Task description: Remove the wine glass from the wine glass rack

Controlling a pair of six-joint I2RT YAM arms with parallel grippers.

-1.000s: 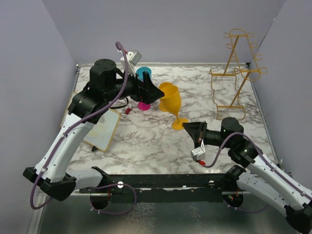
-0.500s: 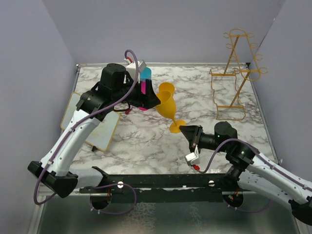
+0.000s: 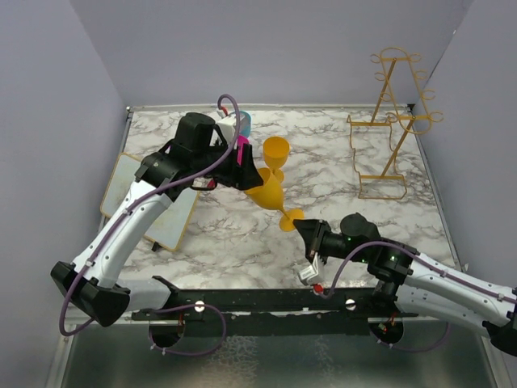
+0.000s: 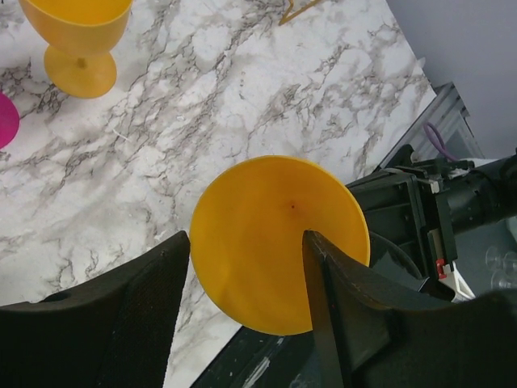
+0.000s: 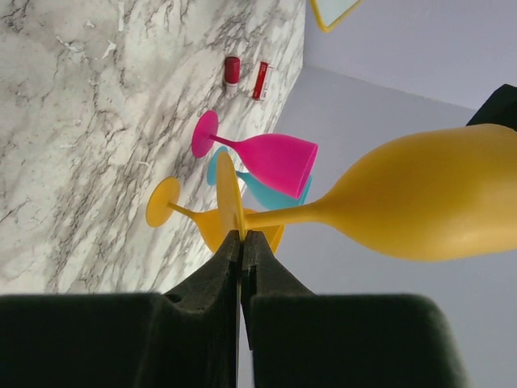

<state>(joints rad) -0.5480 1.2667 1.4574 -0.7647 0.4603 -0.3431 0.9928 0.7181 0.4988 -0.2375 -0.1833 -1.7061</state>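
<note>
Top external view showed us the orange wine glass (image 3: 266,196) lifted off the worktop (image 3: 339,162), tilted between the two arms and well apart from the wine glass rack (image 3: 378,123) in the far right corner. On the right wrist camera we saw the right end effector (image 5: 242,238) clamped on the glass's thin foot. The left end effector (image 4: 246,238) had its fingers apart on either side of the bowl; we could not tell whether they gripped it. A second orange glass (image 3: 276,152) stood upright behind.

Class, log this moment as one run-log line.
wine glass: off wine glass rack, held tilted above table | right gripper: shut on its foot | left gripper: straddles bowl, grip unclear
</note>
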